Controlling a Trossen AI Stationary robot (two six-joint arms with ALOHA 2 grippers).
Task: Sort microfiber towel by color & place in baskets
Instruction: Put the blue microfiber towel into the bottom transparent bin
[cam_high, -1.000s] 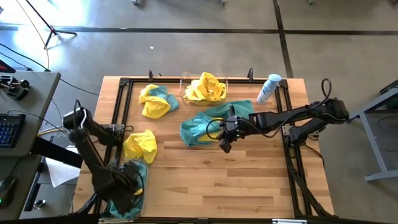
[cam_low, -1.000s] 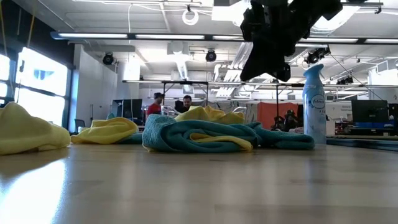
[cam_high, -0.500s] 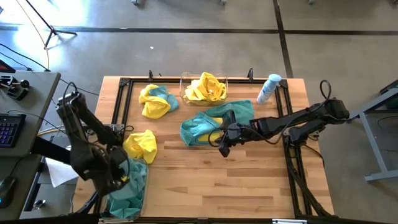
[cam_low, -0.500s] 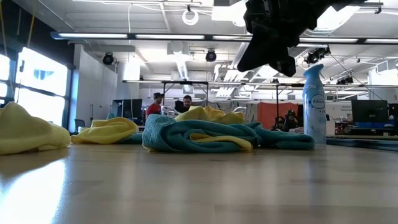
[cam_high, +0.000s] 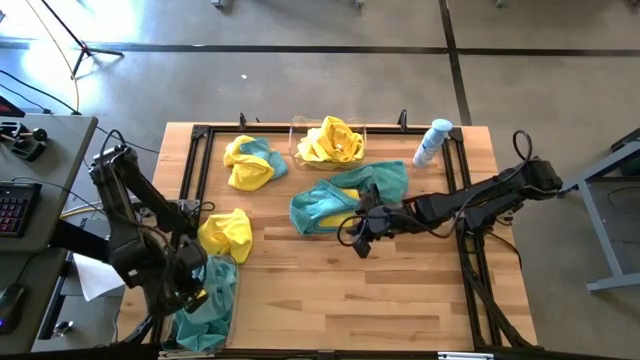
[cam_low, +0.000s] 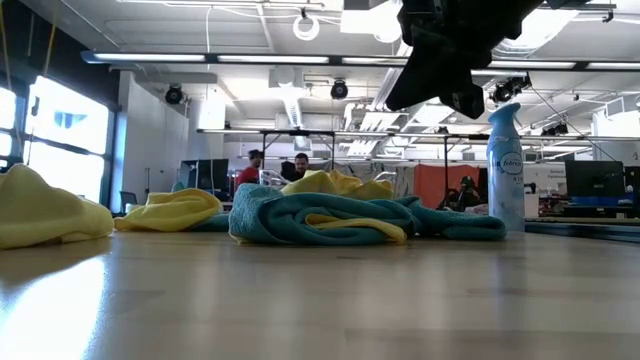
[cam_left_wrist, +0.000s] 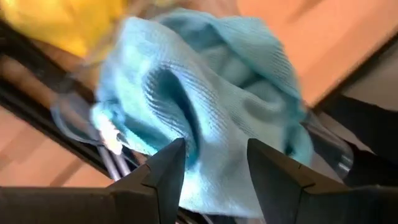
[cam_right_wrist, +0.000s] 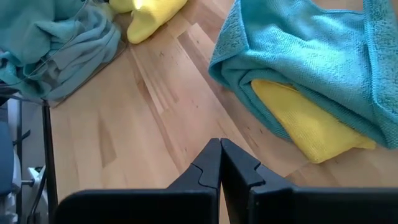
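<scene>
My right pincer (cam_high: 361, 243), fingers clenched on nothing, hangs above the tabletop (cam_high: 380, 300) at centre frame in the high view, just beside the lower right edge of a teal towel (cam_high: 335, 200) folded over a yellow one (cam_right_wrist: 308, 124). My left pincer (cam_high: 190, 288) stands released at lower left, over a teal towel (cam_left_wrist: 205, 112) already lying in the near basket (cam_high: 228, 300). A second basket (cam_high: 296, 128) at upper centre holds a yellow towel (cam_high: 333, 140). A yellow-and-teal pair (cam_high: 250, 162) lies at upper left, and a lone yellow towel (cam_high: 226, 233) sits just above the near basket. These cloths look light, limp and easily snagged; a raised fold offers the best hold, and the tucked yellow may drag along.
</scene>
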